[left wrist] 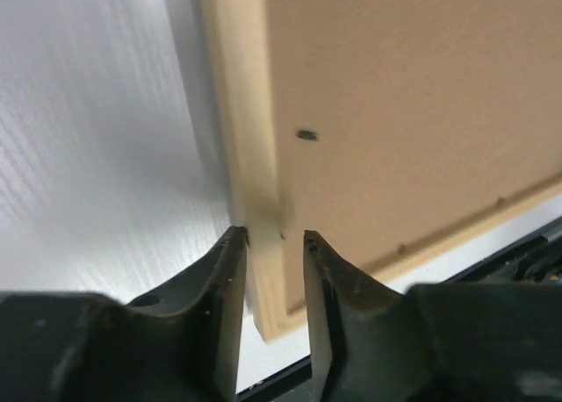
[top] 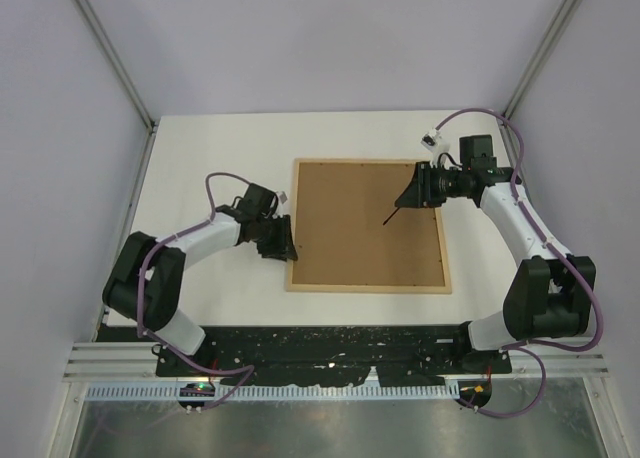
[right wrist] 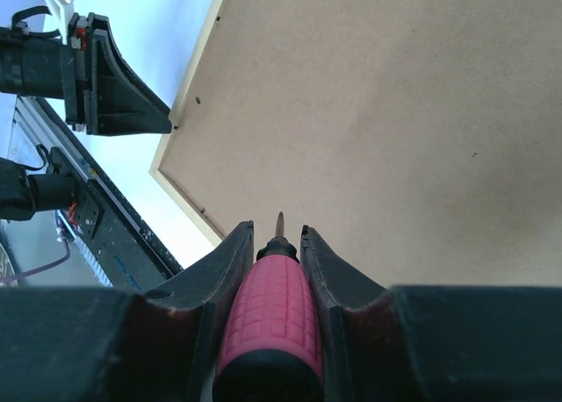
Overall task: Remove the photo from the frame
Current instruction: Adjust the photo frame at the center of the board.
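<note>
Pale walls enclose a white table [top: 220,148]. The frame [top: 350,253] lies flat near the table's middle with its brown fibreboard back up, edged by thin light wood strips. The left gripper [left wrist: 272,237] sits at the frame's left edge near the near corner, its fingers open astride the wood strip, one outside and one on the backing side. The right gripper [right wrist: 279,231] hovers over the frame's far right part, clamped on a red-handled screwdriver [right wrist: 272,319] whose tip points at the backing.

Robotics lab rig for sure: white bench [top: 220,148] boxed in by plain panels [top: 320,38] and aluminium posts [top: 108,48], arms [top: 200,240] bolted on.
</note>
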Robot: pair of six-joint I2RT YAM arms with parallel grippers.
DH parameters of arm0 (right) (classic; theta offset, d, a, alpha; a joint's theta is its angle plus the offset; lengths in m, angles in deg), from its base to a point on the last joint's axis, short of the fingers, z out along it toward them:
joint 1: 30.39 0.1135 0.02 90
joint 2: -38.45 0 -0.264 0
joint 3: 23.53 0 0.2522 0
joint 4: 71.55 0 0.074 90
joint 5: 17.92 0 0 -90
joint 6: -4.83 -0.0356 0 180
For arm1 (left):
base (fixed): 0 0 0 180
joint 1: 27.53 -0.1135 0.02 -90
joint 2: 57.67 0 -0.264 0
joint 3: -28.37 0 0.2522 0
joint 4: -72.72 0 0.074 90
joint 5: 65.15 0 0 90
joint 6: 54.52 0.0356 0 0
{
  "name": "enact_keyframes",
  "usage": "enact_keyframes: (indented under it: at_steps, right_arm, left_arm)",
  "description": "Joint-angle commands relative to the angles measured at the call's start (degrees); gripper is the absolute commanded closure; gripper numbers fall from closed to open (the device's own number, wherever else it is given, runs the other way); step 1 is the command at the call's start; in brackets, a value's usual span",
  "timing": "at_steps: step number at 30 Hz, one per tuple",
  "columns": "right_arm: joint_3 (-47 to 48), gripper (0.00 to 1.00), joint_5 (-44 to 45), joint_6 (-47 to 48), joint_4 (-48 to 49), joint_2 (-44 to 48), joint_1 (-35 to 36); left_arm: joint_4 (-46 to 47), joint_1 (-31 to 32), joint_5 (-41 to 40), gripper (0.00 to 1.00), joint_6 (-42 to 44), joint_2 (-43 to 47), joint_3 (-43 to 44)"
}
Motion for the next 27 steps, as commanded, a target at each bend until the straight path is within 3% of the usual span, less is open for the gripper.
enact_keyframes:
  at_steps: [1, 4, 11, 22, 24, 27]
  right_arm:
    - [1.52, 0.92, 1.63, 0.89, 0.64, 1.08, 0.2]
    - [1.09, 0.92, 3.48, 2.21, -0.15, 2.58, 0.2]
    - [-2.51, 0.92, 12.18, 7.39, -0.5, 4.43, 0.11]
    - [-6.73, 0.92, 24.21, 13.72, -5.07, 4.6, -1.29]
    - [-8.4, 0.92, 27.02, 15.3, -4.46, 5.39, -1.29]
    - [-9.99, 0.92, 29.23, 17.41, -4.37, 6.18, -1.29]
  left_arm:
    - [3.64, -0.11, 5.09, 0.5, 0.3, 4.32, 3.26]
    - [0.3, -1.16, 3.95, 0.36, 1.71, 5.99, 5.98]
    - [-13.49, -3.01, -2.46, 0.32, 10.22, 3.02, 22.57]
    - [-39.68, -2.14, -20.22, 0.27, 29.57, -29.67, 74.24]
    - [-41.71, -1.52, -20.92, 0.27, 30.98, -33.72, 80.41]
    - [-41.55, 0.41, -22.15, 0.27, 34.22, -36.1, 81.32]
